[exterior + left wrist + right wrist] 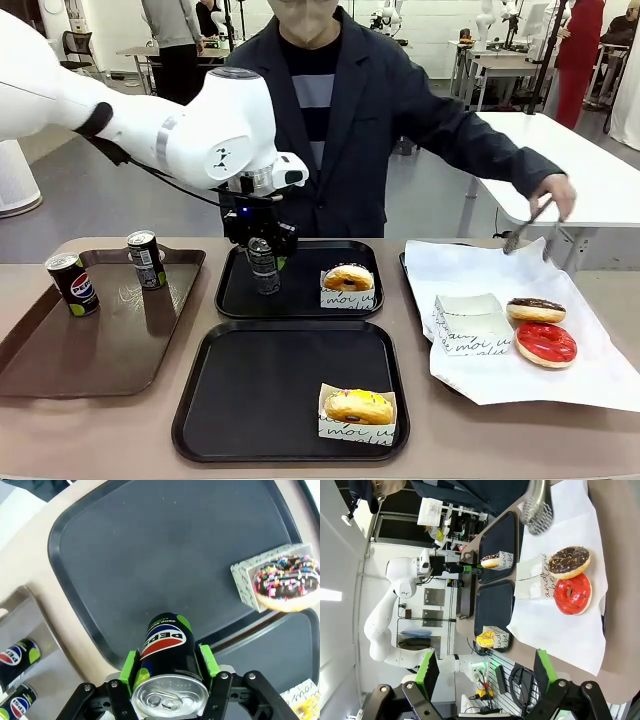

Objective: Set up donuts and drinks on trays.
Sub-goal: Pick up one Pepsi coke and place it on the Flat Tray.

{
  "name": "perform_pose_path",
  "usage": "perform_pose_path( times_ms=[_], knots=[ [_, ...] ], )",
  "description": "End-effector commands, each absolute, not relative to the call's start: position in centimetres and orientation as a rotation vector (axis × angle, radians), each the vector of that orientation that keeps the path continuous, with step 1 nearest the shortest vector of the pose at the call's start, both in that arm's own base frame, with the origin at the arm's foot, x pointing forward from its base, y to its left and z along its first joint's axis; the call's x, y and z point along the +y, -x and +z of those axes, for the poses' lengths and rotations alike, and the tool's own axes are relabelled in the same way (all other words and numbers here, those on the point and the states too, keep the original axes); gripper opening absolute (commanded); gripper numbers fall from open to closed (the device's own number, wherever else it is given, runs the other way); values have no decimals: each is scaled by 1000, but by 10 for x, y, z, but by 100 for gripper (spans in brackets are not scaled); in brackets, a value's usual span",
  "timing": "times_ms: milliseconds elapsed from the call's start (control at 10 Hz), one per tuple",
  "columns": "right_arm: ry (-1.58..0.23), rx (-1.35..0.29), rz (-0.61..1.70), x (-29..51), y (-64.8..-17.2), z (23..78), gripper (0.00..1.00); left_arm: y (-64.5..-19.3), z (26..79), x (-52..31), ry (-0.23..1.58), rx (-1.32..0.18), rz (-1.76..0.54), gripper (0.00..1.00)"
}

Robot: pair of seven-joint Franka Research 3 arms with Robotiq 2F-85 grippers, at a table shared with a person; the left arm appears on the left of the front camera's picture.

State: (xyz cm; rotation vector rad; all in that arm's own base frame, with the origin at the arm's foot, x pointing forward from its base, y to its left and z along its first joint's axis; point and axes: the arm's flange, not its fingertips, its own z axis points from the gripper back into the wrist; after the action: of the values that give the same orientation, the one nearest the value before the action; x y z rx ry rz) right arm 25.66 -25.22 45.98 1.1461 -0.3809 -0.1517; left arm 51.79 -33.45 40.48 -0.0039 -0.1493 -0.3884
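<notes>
Front view | left gripper (262,256) pointing down | clamping can (264,277) | over far tray (305,300)

Your work surface is a tan table (440,440) that runs across the lower part of the front view. At the lower left of the frame, a long brown tray (100,360) lies on it, angled slightly. In the centre you have the far black tray (300,297) and, just in front of it, the near black tray (260,390), close together but not touching. At the right a white paper sheet (470,268) spreads to the frame's edge. A dark tray rim (403,262) shows under its upper left corner.
</notes>
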Motion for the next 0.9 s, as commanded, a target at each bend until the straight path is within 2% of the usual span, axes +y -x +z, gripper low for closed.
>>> perform_pose_path(
  times_ms=[0, 500, 600, 700, 800],
  knots=[
    [-1161, -400, -138, -253, -257, 460, 100, -536, 404, -346, -27, -137, -357, 59],
    [-1161, -400, -138, -253, -257, 460, 100, -543, 387, -344, -29, -92, -363, 59],
    [-1161, -400, -138, -253, -257, 460, 100, -540, 392, -344, -11, -96, -371, 86],
    [-1161, -400, -138, -253, -257, 460, 100, -536, 398, -344, -4, -108, -380, 100],
    [-1161, -400, -138, -253, -257, 460, 100, -531, 406, -343, -15, -119, -384, 100]
  ],
)
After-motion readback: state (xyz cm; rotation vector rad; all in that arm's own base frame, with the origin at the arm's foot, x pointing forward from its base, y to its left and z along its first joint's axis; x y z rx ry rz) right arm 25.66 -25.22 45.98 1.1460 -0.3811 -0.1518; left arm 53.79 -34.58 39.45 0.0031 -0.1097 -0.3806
